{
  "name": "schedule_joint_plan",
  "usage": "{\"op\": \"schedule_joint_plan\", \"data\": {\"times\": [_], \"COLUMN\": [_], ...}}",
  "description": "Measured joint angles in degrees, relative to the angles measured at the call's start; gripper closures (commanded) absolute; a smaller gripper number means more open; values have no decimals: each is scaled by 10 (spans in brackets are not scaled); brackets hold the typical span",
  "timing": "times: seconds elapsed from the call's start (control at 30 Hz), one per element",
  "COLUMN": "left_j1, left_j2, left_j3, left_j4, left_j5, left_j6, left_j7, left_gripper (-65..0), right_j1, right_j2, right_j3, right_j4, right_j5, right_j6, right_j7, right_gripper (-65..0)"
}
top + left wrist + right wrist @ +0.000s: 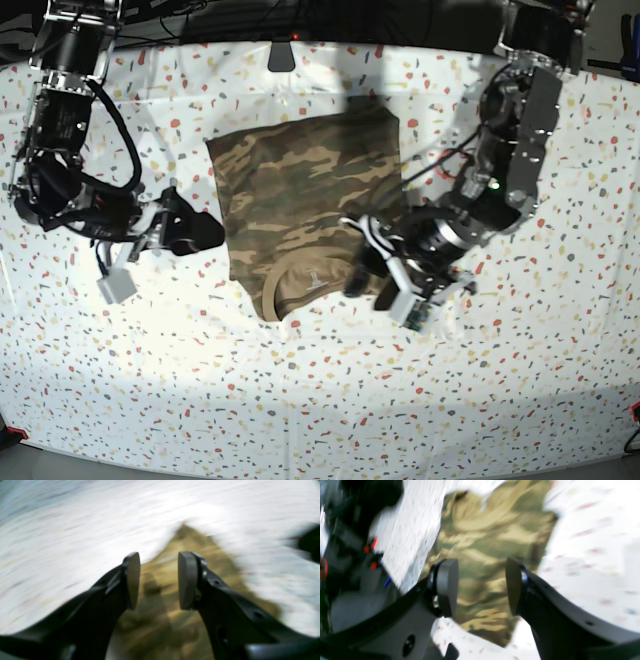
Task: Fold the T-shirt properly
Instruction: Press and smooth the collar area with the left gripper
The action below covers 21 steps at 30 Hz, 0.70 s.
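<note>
The camouflage T-shirt (300,190) lies on the speckled table, roughly a rectangle, with its tan collar band (305,285) toward the front. My left gripper (362,268) hovers at the shirt's front right corner. In the left wrist view my left gripper (158,580) is open over blurred cloth (160,620), with nothing between its fingers. My right gripper (203,233) sits just off the shirt's left edge. Seen from the right wrist, my right gripper (480,588) is open too, and the shirt (490,537) shows beyond the gap.
A white speckled cloth (300,400) covers the whole table. A small dark clip (282,55) sits at the far edge. Dark equipment with red parts (350,530) stands beyond the table's side in the right wrist view.
</note>
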Motion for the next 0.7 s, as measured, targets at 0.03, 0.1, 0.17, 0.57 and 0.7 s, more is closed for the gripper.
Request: {"op": "schedule_joint_plan", "data": {"times": [0.03, 0.1, 0.17, 0.57, 0.7], "left_j1": [6, 7, 2, 6, 3], "left_j2": [19, 43, 50, 93, 117], "left_j3": [1, 2, -1, -4, -4], "left_j4": [-2, -10, -22, -267, -339], "left_j5": [-2, 9, 26, 130, 132], "left_j6": [-6, -6, -2, 9, 7], "left_j7": [-19, -48, -61, -208, -236], "left_gripper": [-239, -239, -239, -239, -239], "right_j1": [6, 17, 26, 29, 29], "right_j2": [0, 1, 2, 19, 19], "right_j3": [22, 64, 100, 142, 142], "right_j4": [0, 0, 0, 1, 1], "right_j5": [-7, -5, -6, -2, -2], "right_j6": [0, 0, 0, 0, 0], "right_j7": [-1, -6, -33, -41, -41], "right_gripper": [-305, -305, -305, -305, -305]}}
